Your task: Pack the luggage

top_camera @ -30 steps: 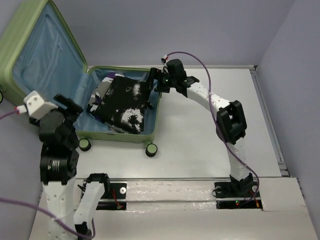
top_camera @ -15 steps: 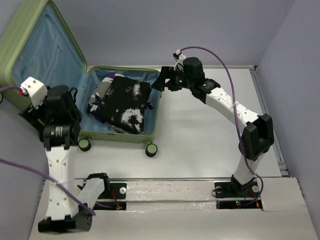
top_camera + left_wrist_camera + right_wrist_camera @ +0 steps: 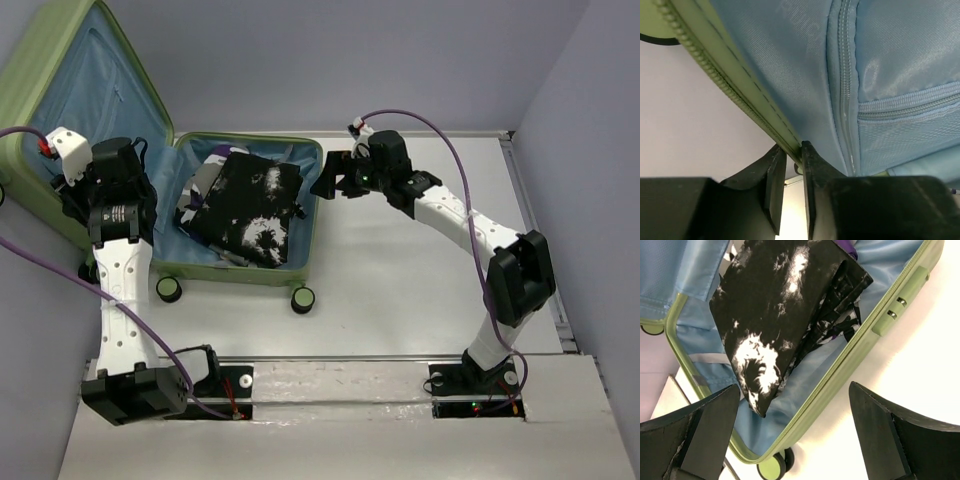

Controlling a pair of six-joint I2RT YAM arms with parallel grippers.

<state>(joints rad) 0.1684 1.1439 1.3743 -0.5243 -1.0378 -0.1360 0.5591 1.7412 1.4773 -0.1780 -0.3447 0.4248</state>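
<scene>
The luggage [image 3: 70, 90] is a large light-green suitcase lying open at the back left, its blue-lined lid propped up. Folded black-and-white clothing [image 3: 250, 210] fills the base half. My left gripper [image 3: 80, 205] is at the lid's near edge. In the left wrist view the left gripper [image 3: 794, 152] stands pinched on the lid's green zippered rim [image 3: 730, 65], one finger outside and one on the lining [image 3: 790, 60]. My right gripper [image 3: 330, 178] hovers open over the base's right edge. The right wrist view has the right gripper [image 3: 794, 386] wide apart above the clothing [image 3: 775, 305] and the rim.
Two green wheels [image 3: 170, 290] [image 3: 302, 298] stick out at the case's near side. A lock block [image 3: 897, 307] sits on the base's outer wall. White tabletop [image 3: 420, 270] stretches to the right of the case. Grey walls close in behind and on the right.
My left arm swung up to the lid's near edge and its jaws narrowed onto the rim. My right gripper drew back to the right from over the clothing, staying open.
</scene>
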